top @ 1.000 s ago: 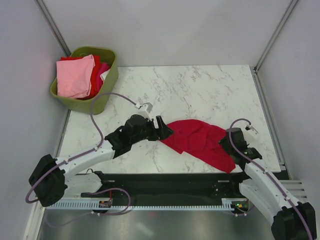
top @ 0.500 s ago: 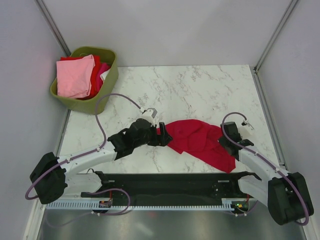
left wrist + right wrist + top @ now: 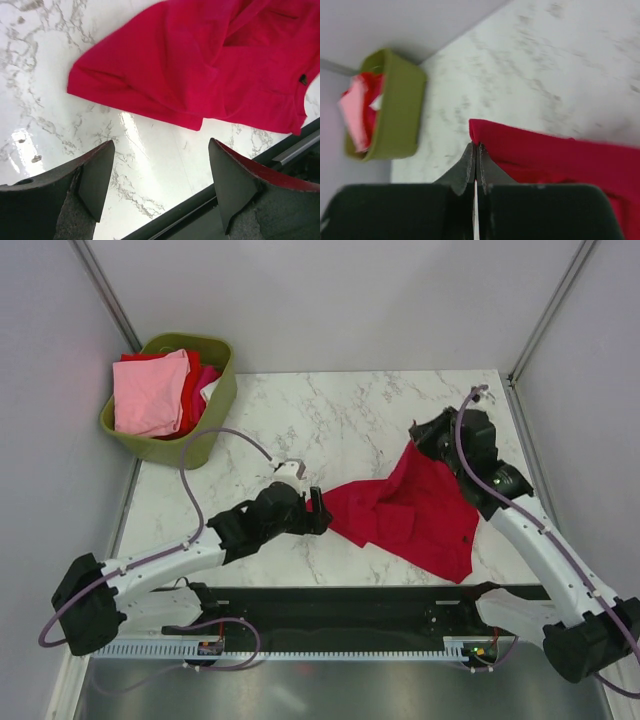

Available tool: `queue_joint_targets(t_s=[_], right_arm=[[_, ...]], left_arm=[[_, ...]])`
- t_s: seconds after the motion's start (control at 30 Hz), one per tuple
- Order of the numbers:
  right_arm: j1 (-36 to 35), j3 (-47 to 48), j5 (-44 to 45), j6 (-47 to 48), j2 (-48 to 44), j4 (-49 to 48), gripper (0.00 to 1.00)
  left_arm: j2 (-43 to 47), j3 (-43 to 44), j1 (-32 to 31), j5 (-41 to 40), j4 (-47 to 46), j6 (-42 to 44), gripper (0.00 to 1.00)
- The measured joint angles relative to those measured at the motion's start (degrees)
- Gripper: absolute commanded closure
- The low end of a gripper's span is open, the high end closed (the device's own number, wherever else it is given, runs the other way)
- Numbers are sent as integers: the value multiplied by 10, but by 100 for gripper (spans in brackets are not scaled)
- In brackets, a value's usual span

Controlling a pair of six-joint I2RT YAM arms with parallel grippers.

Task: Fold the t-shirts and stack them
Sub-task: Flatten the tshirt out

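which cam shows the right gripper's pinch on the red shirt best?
Right wrist: the right gripper is shut on an edge fold of the crimson t-shirt, contact visible. Top external shows that corner lifted, but the pinch itself is too small. Left wrist shows only the shirt's part lying on the table, no right gripper.

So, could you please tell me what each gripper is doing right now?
Left gripper: open, holding nothing.
Right gripper: closed on the edge of the crimson red cloth t-shirt.

text: none readable | labels: none legible | numbers: none
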State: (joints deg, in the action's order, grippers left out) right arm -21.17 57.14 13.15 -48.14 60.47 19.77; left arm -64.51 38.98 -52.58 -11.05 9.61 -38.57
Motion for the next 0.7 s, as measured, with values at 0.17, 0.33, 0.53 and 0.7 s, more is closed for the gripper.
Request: queue_joint_targets(t_s=[0.17, 0.33, 0.53, 0.7], right_arm=[[-66, 200, -91, 30, 50, 13, 100], [-67, 315, -63, 76, 24, 24, 100], [-67, 304, 63, 115, -74, 32, 100], [-67, 230, 114, 125, -106, 36, 100]], left_arm=[[91, 6, 0, -26, 26, 0, 16], [132, 37, 0, -6, 28, 13, 16], [103, 57, -16, 21, 28, 21, 16], [40, 70, -60, -2, 39, 30, 15]])
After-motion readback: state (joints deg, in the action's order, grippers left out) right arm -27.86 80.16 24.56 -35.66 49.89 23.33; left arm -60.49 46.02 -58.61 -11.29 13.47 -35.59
